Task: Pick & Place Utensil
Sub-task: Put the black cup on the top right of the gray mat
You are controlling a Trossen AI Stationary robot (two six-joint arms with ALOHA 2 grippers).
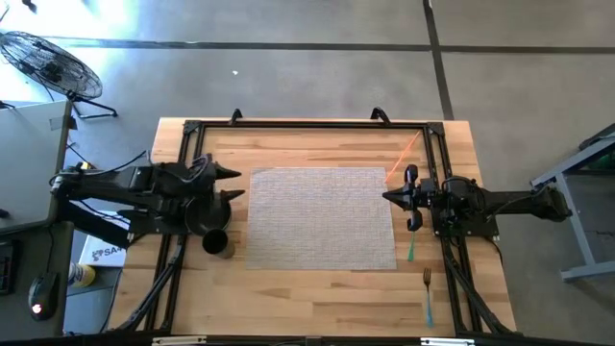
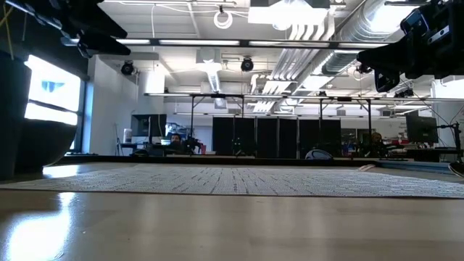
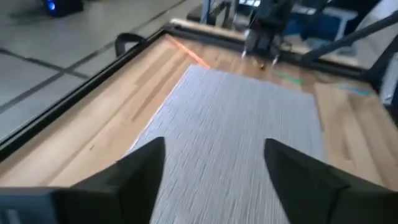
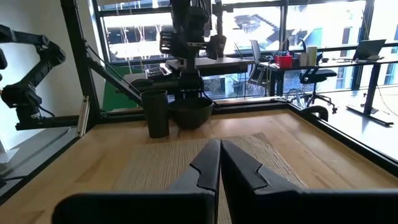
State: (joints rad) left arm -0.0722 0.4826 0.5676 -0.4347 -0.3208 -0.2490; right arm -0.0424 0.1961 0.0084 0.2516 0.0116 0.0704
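Three utensils lie flat on the wooden table by its right side: an orange one (image 1: 404, 154) near the far right corner of the grey woven placemat (image 1: 322, 218), a green one (image 1: 410, 252), and a fork with a light blue handle (image 1: 427, 293) near the near edge. My right gripper (image 1: 388, 197) hovers shut above the placemat's right edge, between the orange and green utensils. My left gripper (image 1: 233, 184) is open and hovers at the placemat's left edge. The orange utensil (image 3: 193, 56) and the green one (image 3: 289, 78) also show in the left wrist view.
A dark cup (image 1: 217, 242) and a dark bowl (image 1: 204, 219) stand left of the placemat, partly under my left arm; they show as cup (image 4: 156, 113) and bowl (image 4: 190, 112) in the right wrist view. A black frame (image 1: 307, 125) borders the table.
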